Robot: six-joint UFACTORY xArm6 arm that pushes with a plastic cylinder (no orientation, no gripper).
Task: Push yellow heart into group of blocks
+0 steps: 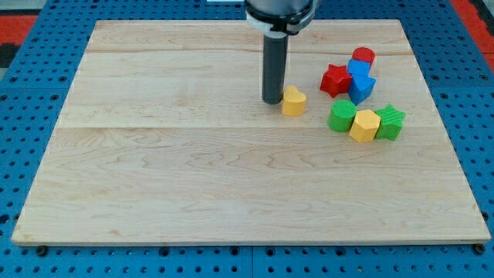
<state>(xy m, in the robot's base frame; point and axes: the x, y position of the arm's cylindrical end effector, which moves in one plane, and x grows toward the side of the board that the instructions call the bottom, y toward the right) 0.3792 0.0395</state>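
Observation:
The yellow heart (293, 101) lies on the wooden board (193, 170), right of the middle. My tip (272, 101) rests on the board just to the heart's left, touching or nearly touching it. The group of blocks sits to the heart's right: a red star (335, 80), a red cylinder (363, 55), a blue block (358, 69), a blue block (361, 88), a green block (341, 116), a yellow hexagon (364, 125) and a green block (390, 121). A gap separates the heart from the green block and the red star.
The board lies on a blue pegboard table (31, 77). The rod's dark mount (280, 14) hangs over the board's top edge.

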